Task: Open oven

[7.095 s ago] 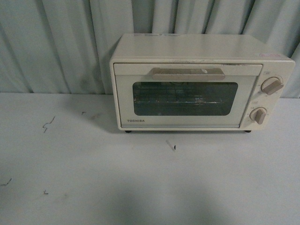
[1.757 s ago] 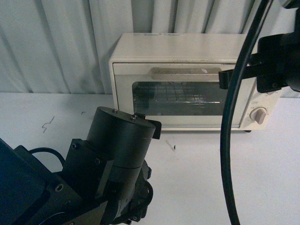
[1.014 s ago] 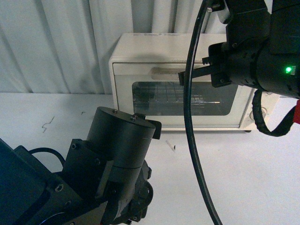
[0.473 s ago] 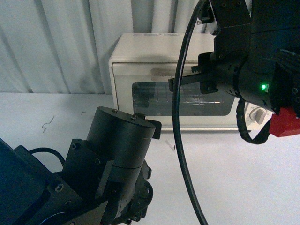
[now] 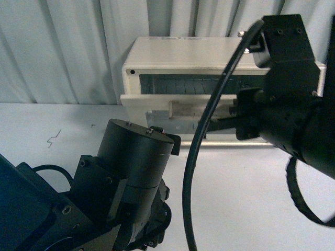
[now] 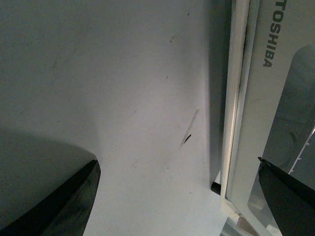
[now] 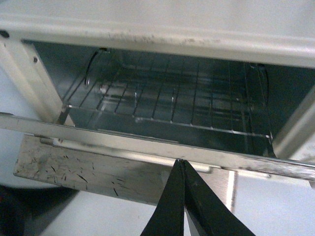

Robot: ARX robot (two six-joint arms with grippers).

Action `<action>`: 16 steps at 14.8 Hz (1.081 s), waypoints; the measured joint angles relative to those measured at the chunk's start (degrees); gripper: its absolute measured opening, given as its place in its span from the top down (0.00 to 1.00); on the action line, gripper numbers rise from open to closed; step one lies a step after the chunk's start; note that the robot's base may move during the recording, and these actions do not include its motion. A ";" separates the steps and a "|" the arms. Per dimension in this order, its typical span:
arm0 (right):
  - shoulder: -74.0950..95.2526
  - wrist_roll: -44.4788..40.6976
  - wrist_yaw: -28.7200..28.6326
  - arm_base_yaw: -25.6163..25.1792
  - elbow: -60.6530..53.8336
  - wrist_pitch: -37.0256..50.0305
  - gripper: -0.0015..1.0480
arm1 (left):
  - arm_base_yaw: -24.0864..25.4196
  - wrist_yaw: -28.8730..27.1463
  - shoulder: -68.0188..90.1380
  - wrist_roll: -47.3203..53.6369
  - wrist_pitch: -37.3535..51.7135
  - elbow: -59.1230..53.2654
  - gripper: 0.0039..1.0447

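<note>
Jaws of right gripper (image 7: 180,163) pinched together, tips on bar handle (image 7: 88,169); left gripper (image 6: 177,164) spread, empty. Oven (image 5: 172,52) sits upper centre of front view, door (image 5: 138,107) partly down. Door looks light on its hinge, glass fragile: you pull right of handle's middle.

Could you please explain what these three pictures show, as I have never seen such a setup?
It is a robot with two black arms, each ending in a gripper. The wide picture is from a camera on its body: the left arm fills the near corner, the right arm reaches to a cream toaster oven on a white table. The door is tipped partly open. The other two pictures are from wrist cameras. The left gripper is open over the table, holding nothing. The right gripper is shut, its tips at the door's top edge by the handle, the wire rack beyond.
</note>
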 joint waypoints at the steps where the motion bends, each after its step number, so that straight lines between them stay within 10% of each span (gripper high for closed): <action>1: -3.02 -0.04 -0.33 -0.26 -3.50 -0.17 0.98 | 0.00 0.00 0.00 0.00 0.00 0.00 0.06; 6: -35.32 -4.70 -2.47 -8.07 -18.18 -14.73 0.98 | 0.00 -0.04 0.00 0.00 0.02 -0.07 0.06; 11: -84.32 1.25 -18.71 -31.65 -24.85 -66.01 0.64 | 0.00 -0.07 0.00 0.00 -0.04 -0.07 0.06; 14: -84.00 1.25 -14.95 -21.55 -29.07 -77.48 0.38 | -0.22 0.02 0.00 0.00 0.02 -0.09 0.06; 16: -86.93 0.92 -12.74 -22.58 -30.69 -69.88 0.28 | -0.22 0.04 0.00 0.00 0.07 -0.09 0.06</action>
